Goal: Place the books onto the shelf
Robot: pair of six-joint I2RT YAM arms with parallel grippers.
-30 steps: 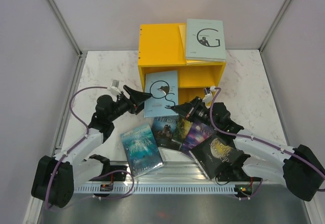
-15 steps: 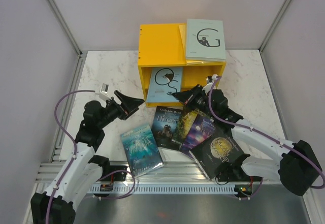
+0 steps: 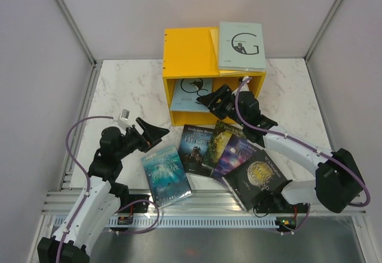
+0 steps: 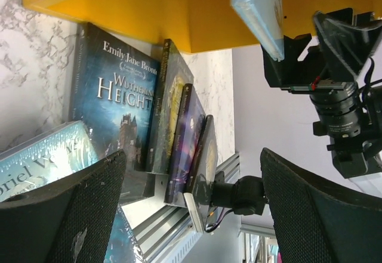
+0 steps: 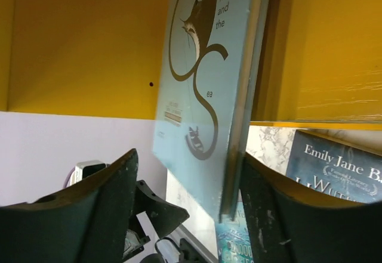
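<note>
Right gripper [image 3: 205,100], jaws apart astride the pale blue book [image 3: 190,91] lying partly inside the yellow shelf [image 3: 186,53], grey book [image 3: 240,46] lying on top; left gripper [image 3: 156,133], jaws wide apart and empty, above the table [image 3: 125,90] beside five books [image 3: 195,148] lying before the shelf.

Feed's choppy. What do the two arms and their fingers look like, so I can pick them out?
The left arm and right arm match: white links, bulky black joint housings, black wrists. A purple cable loops loosely along each. Each arm ends in two black, wedge-shaped fingers with finely textured inner faces.
</note>
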